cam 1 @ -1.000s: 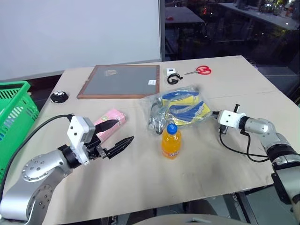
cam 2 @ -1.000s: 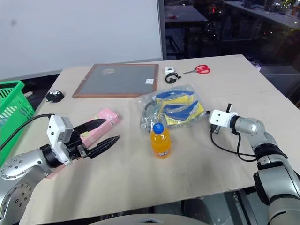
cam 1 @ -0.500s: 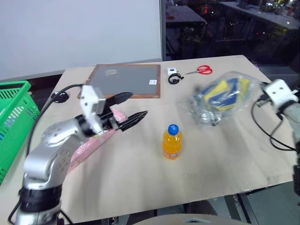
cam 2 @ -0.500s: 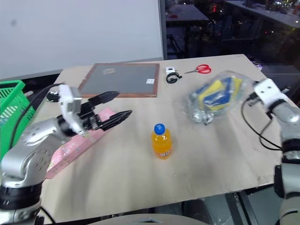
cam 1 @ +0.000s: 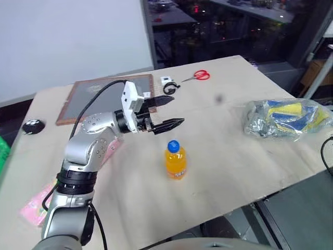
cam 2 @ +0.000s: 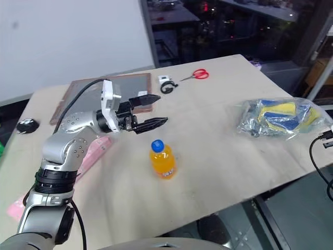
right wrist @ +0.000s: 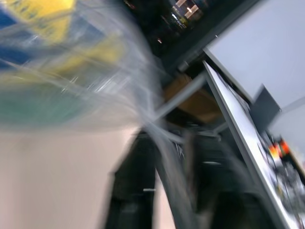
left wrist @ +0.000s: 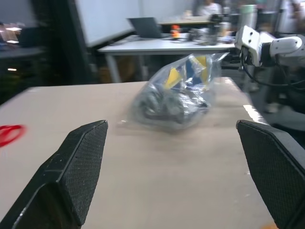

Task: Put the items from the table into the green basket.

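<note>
Table: large light beige top carrying everything below.
Left arm: reaches level across the table's middle, forearm pointing toward the right edge.
Left gripper: released, the two black fingers spread wide, nothing between them, above the table behind the bottle.
Right gripper: blurred in its wrist view, cannot tell whether parted or clenched; clear film streaks across that view.
Grey board: wood-framed, flat near the far edge, partly behind the left arm.
Clear bag: crinkly, blue-and-yellow contents, at the right edge; the left wrist view shows it bunched on the table with a white wrist housing just beside it.
Pink box: long, near the left edge, partly under the left arm.
Orange bottle: upright, blue cap, near the table's middle.
Scissors: red-handled, near the far edge.
</note>
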`<state>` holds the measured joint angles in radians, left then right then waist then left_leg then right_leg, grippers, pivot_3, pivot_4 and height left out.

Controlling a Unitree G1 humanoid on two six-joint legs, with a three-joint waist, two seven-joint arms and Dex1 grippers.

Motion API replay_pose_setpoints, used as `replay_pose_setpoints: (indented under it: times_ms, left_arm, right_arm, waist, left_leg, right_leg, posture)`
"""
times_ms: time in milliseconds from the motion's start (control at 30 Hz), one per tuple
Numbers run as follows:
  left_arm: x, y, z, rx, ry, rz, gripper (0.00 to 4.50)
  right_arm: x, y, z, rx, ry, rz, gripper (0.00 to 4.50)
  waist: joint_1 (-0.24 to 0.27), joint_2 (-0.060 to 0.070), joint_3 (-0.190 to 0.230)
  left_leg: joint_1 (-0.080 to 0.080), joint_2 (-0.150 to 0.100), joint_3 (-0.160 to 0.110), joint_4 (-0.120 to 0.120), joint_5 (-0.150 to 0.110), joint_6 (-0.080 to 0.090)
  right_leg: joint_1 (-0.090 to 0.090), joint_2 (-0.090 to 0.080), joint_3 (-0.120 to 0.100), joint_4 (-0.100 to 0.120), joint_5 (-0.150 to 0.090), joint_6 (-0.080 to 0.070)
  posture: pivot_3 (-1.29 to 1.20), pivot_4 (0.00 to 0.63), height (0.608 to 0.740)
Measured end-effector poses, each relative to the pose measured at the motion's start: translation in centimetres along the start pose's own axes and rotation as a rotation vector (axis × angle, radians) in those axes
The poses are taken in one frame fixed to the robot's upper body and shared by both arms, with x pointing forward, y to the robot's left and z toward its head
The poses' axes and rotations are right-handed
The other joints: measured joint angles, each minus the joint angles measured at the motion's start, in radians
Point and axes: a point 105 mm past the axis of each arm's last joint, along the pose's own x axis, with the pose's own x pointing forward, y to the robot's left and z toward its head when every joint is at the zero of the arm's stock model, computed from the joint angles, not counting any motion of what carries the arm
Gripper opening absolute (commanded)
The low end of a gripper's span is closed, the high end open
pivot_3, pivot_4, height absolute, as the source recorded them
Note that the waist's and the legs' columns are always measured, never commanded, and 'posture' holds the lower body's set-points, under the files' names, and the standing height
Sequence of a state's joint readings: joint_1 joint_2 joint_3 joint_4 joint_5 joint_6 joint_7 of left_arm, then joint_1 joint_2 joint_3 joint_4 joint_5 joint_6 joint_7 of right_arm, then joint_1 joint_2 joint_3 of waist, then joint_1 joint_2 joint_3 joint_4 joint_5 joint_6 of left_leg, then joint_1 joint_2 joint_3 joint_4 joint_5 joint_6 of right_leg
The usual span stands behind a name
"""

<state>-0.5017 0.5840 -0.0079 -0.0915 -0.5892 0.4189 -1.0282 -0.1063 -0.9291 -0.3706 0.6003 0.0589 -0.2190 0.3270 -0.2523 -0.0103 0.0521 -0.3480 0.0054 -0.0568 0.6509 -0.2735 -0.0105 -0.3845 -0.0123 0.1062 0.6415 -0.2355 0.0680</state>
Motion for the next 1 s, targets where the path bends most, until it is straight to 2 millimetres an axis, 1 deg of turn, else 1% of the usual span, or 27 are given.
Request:
replay_pose_setpoints:
  times_ms: [67, 100, 133, 200, 267, 333, 433, 467, 500, 533, 567, 600, 633, 667, 700, 767, 833, 867, 933, 1000]
  left_arm:
    - [0.2, 0.2, 0.1, 0.012, -0.002, -0.001, 4.50]
    - [0.1, 0.3, 0.0, 0.015, 0.000, -0.001, 4.50]
    - [0.1, 0.3, 0.0, 0.016, 0.001, -0.001, 4.50]
    - [0.0, 0.5, -0.1, 0.025, 0.010, 0.011, 4.50]
    - [-0.4, 0.8, 0.0, 0.032, 0.010, 0.032, 4.50]
    - [-1.0, 1.2, 0.2, 0.036, -0.002, 0.065, 4.50]
    - [-2.0, 1.6, 0.6, 0.036, -0.030, 0.121, 4.50]
    - [-2.3, 1.6, 0.8, 0.034, -0.040, 0.134, 4.50]
    - [-2.8, 1.5, 0.8, 0.028, -0.046, 0.147, 4.50]
    - [-3.2, 1.5, 0.8, 0.025, -0.042, 0.155, 4.50]
    - [-3.8, 1.4, 0.6, 0.024, -0.028, 0.168, 4.50]
    - [-4.4, 1.3, 0.4, 0.022, -0.013, 0.178, 4.50]
    - [-5.4, 1.2, 0.0, 0.023, 0.021, 0.193, 4.50]
    - [-6.5, 1.2, -0.4, 0.018, 0.053, 0.211, 4.50]
    - [-8.4, 0.9, -1.3, -0.002, 0.116, 0.239, 4.50]
    - [-10.8, -0.1, -2.7, -0.053, 0.200, 0.252, 4.50]
    - [-11.8, -1.1, -3.6, -0.095, 0.241, 0.242, 4.50]
    - [-12.4, -2.3, -4.3, -0.130, 0.278, 0.215, 4.50]
    - [-12.8, -3.9, -5.1, -0.171, 0.320, 0.171, 4.50]
    - [-12.6, -5.0, -5.5, -0.196, 0.341, 0.141, 4.50]
  right_arm:
    - [-0.5, -0.4, 0.2, 0.053, -0.006, 0.007, 3.26]
    - [-1.0, -0.4, 0.2, 0.105, -0.001, 0.036, 3.59]
    - [-1.1, -0.4, 0.1, 0.119, 0.004, 0.044, 3.59]
    - [-2.2, 0.0, -0.4, 0.241, 0.023, 0.144, 3.59]
    - [-2.8, -0.2, 0.5, 0.354, -0.014, 0.218, 3.59]
    - [-3.2, -0.3, 3.0, 0.431, -0.112, 0.313, 3.59]
    - [-3.5, 0.4, 7.8, 0.529, -0.285, 0.450, 3.59]
    - [-3.6, 1.0, 9.3, 0.560, -0.343, 0.497, 3.59]
    - [-3.8, 2.1, 10.9, 0.594, -0.402, 0.557, 3.59]
    - [-4.0, 3.0, 12.0, 0.612, -0.438, 0.609, 3.59]
    - [-4.4, 4.5, 13.2, 0.633, -0.476, 0.687, 3.59]
    - [-4.7, 6.0, 14.0, 0.645, -0.489, 0.763, 3.59]
    - [-5.1, 7.7, 14.4, 0.643, -0.488, 0.845, 3.59]
    - [-5.6, 8.8, 14.7, 0.640, -0.490, 0.906, 3.59]
    - [-6.2, 10.3, 15.1, 0.639, -0.507, 0.989, 3.59]
    - [-7.0, 11.7, 15.6, 0.647, -0.521, 1.094, 3.59]
    - [-7.5, 12.2, 15.9, 0.644, -0.532, 1.156, 3.59]
    - [-7.9, 12.5, 16.1, 0.633, -0.538, 1.212, 3.59]
    - [-8.5, 12.9, 16.4, 0.610, -0.544, 1.298, 3.59]
    - [-9.3, 13.2, 16.4, 0.603, -0.540, 1.395, 3.59]
  waist:
    - [-0.027, -0.002, 0.001]
    - [-0.043, -0.002, 0.001]
    - [-0.048, -0.002, 0.001]
    - [-0.060, -0.003, 0.002]
    - [-0.072, -0.003, 0.002]
    - [-0.083, -0.004, 0.002]
    - [-0.090, -0.008, 0.004]
    - [-0.089, -0.009, 0.005]
    - [-0.088, -0.010, 0.005]
    - [-0.086, -0.010, 0.006]
    - [-0.084, -0.010, 0.006]
    - [-0.075, -0.010, 0.006]
    - [-0.064, -0.010, 0.006]
    - [-0.055, -0.010, 0.006]
    - [-0.043, -0.009, 0.006]
    - [-0.019, -0.008, 0.007]
    - [0.005, -0.008, 0.007]
    - [0.025, -0.008, 0.007]
    - [0.057, -0.008, 0.007]
    - [0.092, -0.008, 0.007]
  left_leg:
    - [0.004, 0.000, -0.001, 0.000, 0.000, 0.000]
    - [0.004, 0.000, -0.001, 0.000, 0.000, 0.000]
    - [0.004, 0.000, -0.001, 0.000, 0.000, 0.000]
    - [0.004, 0.000, -0.002, 0.001, 0.000, 0.000]
    - [0.004, 0.000, -0.001, 0.001, 0.000, 0.000]
    - [0.004, 0.000, -0.001, 0.001, 0.000, 0.000]
    - [0.004, 0.001, -0.002, 0.001, 0.000, 0.000]
    - [0.004, 0.001, -0.003, 0.001, 0.000, 0.000]
    - [0.003, 0.001, -0.003, 0.001, 0.000, 0.000]
    - [0.003, 0.002, -0.003, 0.001, 0.000, 0.000]
    - [0.003, 0.002, -0.004, 0.000, 0.000, 0.000]
    - [0.003, 0.002, -0.005, 0.000, 0.000, 0.000]
    - [0.003, 0.002, -0.004, -0.001, 0.000, 0.000]
    - [0.003, 0.002, -0.005, -0.002, 0.000, 0.000]
    - [0.003, 0.003, -0.005, -0.002, 0.000, 0.000]
    - [0.001, 0.002, -0.004, -0.002, 0.000, 0.000]
    - [-0.002, 0.001, -0.004, -0.001, -0.001, 0.000]
    - [-0.006, 0.001, -0.004, 0.000, -0.001, 0.000]
    - [-0.008, 0.001, -0.005, 0.001, -0.001, 0.001]
    - [-0.009, 0.000, -0.006, 0.002, -0.001, 0.001]
  right_leg:
    - [0.005, 0.000, 0.001, 0.000, -0.001, -0.002]
    - [0.006, 0.001, 0.001, 0.000, -0.002, -0.002]
    - [0.006, 0.001, 0.001, 0.000, -0.002, -0.002]
    - [0.006, 0.001, 0.001, 0.000, -0.002, -0.002]
    - [0.006, 0.001, 0.002, 0.000, -0.001, -0.001]
    - [0.006, 0.001, 0.002, 0.000, -0.001, 0.000]
    - [0.006, 0.002, 0.002, 0.000, 0.001, 0.002]
    - [0.006, 0.003, 0.001, 0.000, 0.001, 0.003]
    - [0.006, 0.003, 0.001, 0.000, 0.001, 0.003]
    - [0.005, 0.003, 0.001, 0.000, 0.001, 0.003]
    - [0.005, 0.004, 0.001, 0.000, 0.001, 0.003]
    - [0.005, 0.004, 0.000, 0.000, 0.001, 0.003]
    - [0.004, 0.004, 0.000, 0.000, 0.001, 0.003]
    - [0.004, 0.004, 0.000, 0.000, 0.000, 0.004]
    - [0.002, 0.004, 0.000, 0.000, 0.000, 0.004]
    - [-0.004, 0.003, 0.000, 0.000, 0.000, 0.005]
    - [-0.007, 0.001, 0.000, 0.001, 0.000, 0.005]
    - [-0.011, 0.000, 0.000, 0.001, 0.000, 0.005]
    - [-0.012, -0.002, -0.001, 0.001, 0.000, 0.005]
    - [-0.012, -0.003, -0.003, 0.000, 0.000, 0.005]
  posture:
    - [-0.27, 0.000, 0.740]
    - [-0.26, 0.000, 0.740]
    - [-0.26, 0.000, 0.740]
    - [-0.25, 0.000, 0.740]
    - [-0.24, 0.000, 0.740]
    - [-0.24, 0.000, 0.740]
    - [-0.22, 0.000, 0.740]
    - [-0.21, 0.000, 0.740]
    - [-0.20, 0.000, 0.740]
    - [-0.19, 0.000, 0.740]
    - [-0.18, 0.000, 0.740]
    - [-0.16, 0.000, 0.740]
    - [-0.15, 0.000, 0.740]
    - [-0.15, 0.000, 0.740]
    - [-0.12, 0.000, 0.740]
    - [-0.11, 0.000, 0.740]
    - [-0.09, 0.000, 0.740]
    - [-0.08, 0.000, 0.740]
    - [-0.06, 0.000, 0.740]
    - [-0.06, 0.000, 0.740]
